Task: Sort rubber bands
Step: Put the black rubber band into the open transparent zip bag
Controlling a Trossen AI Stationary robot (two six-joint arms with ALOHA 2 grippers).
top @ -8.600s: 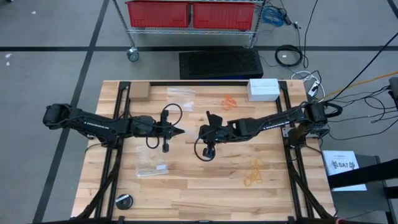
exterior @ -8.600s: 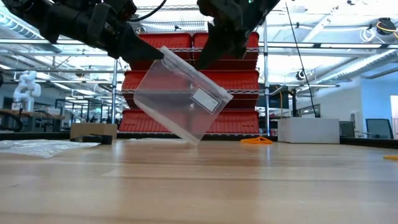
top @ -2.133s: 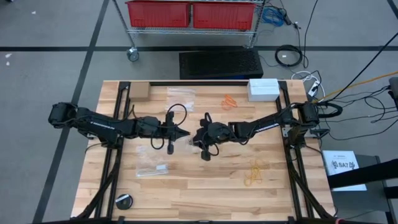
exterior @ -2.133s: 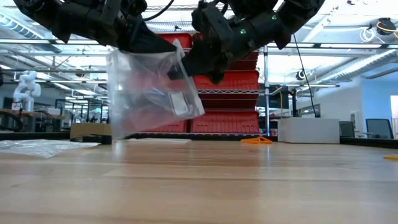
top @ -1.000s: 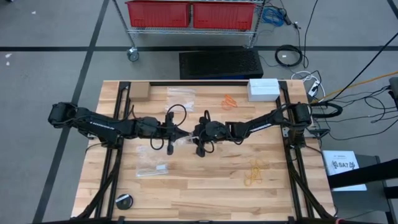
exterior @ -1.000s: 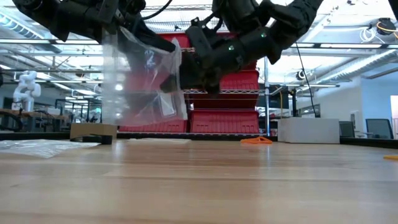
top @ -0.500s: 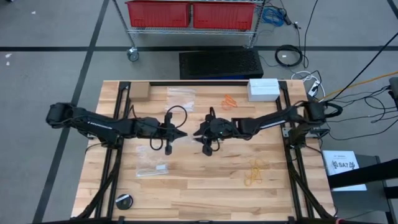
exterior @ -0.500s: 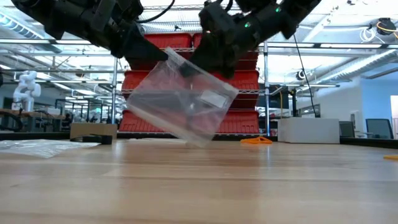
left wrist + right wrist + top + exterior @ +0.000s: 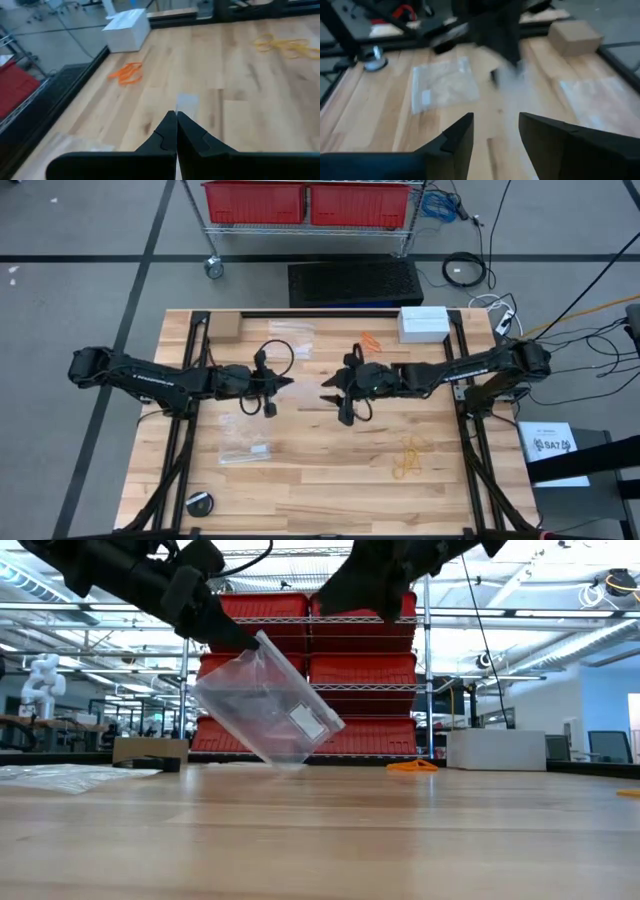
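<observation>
Wooden table (image 9: 330,480) — scattered rubber bands (image 9: 408,457)

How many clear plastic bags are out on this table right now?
3. One bag hangs from the left gripper above the table's middle; one lies flat on the near left; one lies at the far edge. Others may be hidden.

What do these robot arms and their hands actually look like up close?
Both arms are dark, near-black and slim, built from jointed segments. A black cable loops over the left arm near its wrist, and small pale lettering runs along the right arm. The left hand ends in two matte black wedge-shaped fingers tapering to a point. The right hand has two broader black fingers.
</observation>
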